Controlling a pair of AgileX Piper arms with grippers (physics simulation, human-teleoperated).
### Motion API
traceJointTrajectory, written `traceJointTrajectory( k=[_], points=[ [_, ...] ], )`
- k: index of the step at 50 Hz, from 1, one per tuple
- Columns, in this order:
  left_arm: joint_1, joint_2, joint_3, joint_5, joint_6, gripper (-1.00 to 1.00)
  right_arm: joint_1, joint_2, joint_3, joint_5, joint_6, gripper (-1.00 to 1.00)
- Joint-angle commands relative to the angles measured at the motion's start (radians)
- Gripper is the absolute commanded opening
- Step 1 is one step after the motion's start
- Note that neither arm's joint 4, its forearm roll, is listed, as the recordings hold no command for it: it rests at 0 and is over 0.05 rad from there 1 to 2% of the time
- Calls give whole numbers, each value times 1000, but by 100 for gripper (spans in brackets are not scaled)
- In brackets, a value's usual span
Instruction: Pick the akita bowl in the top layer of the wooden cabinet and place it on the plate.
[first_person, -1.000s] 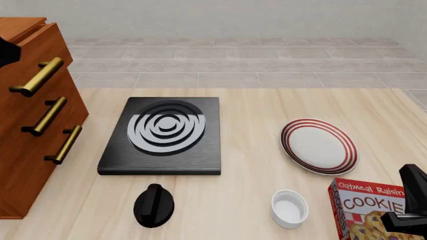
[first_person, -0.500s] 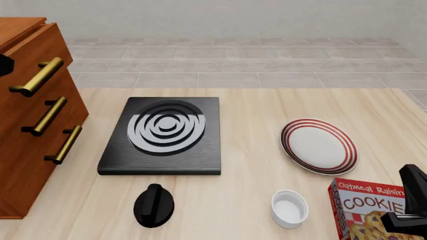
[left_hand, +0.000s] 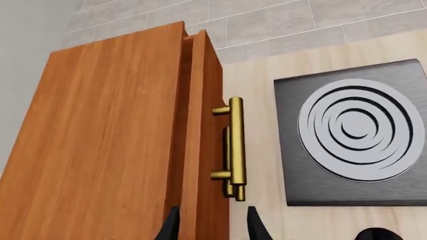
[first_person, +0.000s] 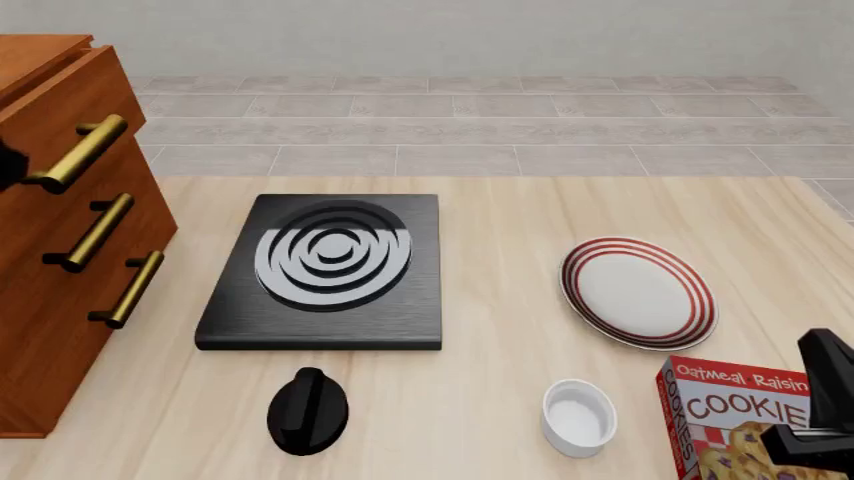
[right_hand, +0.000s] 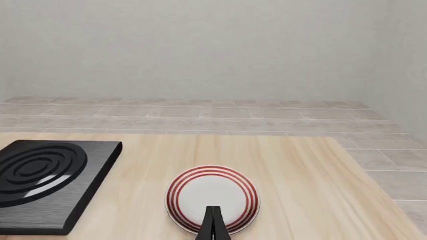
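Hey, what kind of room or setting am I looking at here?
Most likely a simulated kitchen countertop. A black stove slab with ringed burner sits on the light wooden table, beside a red-ringed plate, a small white cup and a cookie box. A tiled floor lies beyond.

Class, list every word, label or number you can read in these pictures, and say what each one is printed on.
"Oatmeal Raisin": top of the red cookie box, front view.
"COOKIE": same box, large dark red letters, cut off at the edge.
No readable text on the wooden cabinet, stove slab, plate or white cup.
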Motion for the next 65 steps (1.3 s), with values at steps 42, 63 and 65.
traceJointTrajectory(
  k=[42, 63, 65],
  points=[
    [60, -37, 186, -96, 8, 100, 1, 34, 0, -31, -8, -100],
    [-30, -48, 187, -74, -42, 100, 0, 7, 0, -5, -6, -100],
    [-43, -48, 181, -70, -48, 100, 0, 4, -1, -2, -5, -100]
  ],
)
